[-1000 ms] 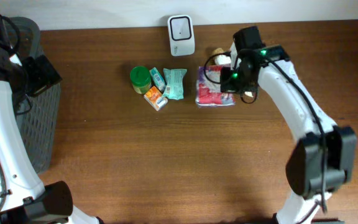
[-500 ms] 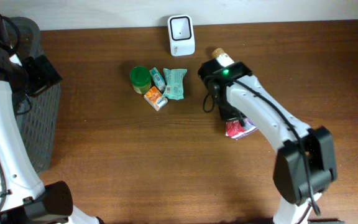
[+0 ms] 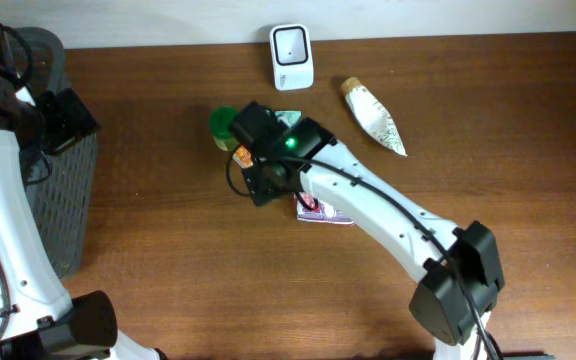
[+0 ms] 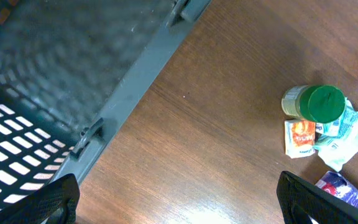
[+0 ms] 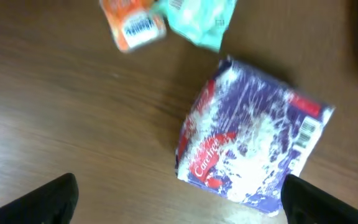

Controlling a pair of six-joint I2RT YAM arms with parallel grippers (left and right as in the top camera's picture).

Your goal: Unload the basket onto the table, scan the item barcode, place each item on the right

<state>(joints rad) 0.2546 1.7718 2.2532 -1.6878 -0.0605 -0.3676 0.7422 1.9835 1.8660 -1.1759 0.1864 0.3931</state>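
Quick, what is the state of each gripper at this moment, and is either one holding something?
Left gripper: open, holding nothing.
Right gripper: open, holding nothing; the purple packet lies on the table below it.

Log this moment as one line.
left claw: open, empty | right claw: open over purple packet | packet: lying on table

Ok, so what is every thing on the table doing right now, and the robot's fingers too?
purple packet: lying flat, not held, barcode showing.
green-lidded jar: upright, lid on.
orange packet: lying flat.
teal pouch: lying crumpled.
cream tube: lying on its side.
scanner: untouched, apart from the other things.
right fingers: open, above the purple packet.
left fingers: open, holding nothing.
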